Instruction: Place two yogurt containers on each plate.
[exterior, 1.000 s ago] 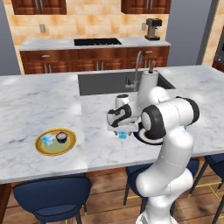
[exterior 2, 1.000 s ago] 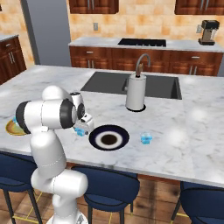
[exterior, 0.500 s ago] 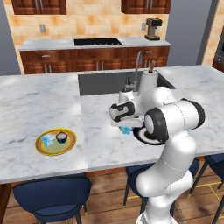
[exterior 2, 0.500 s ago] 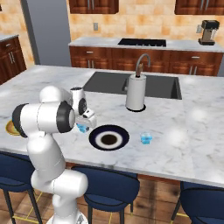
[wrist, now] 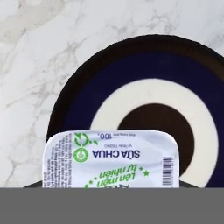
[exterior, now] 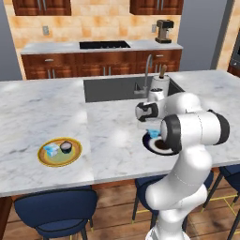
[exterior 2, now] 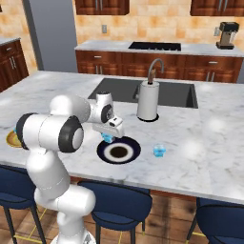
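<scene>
Jaws closed on a blue tub [wrist: 111,159], gripper [exterior 2: 107,137] poised over the black plate's [exterior 2: 132,144] rim for release.

The white arm rises from the base, bends at its dark elbow joint and reaches forward and down, wrist level, the gripper [exterior 2: 107,137] pointing downward with its fingers closed on a yogurt container [wrist: 111,159]

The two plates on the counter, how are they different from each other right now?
The golden-yellow plate has a greenish centre and already holds two yogurt tubs; the black plate has a white ring and brown centre and lies bare. The gripper holds a pale-blue tub above the black plate's edge; none hangs over the yellow one. Both are round, flat and similar in size.
</scene>
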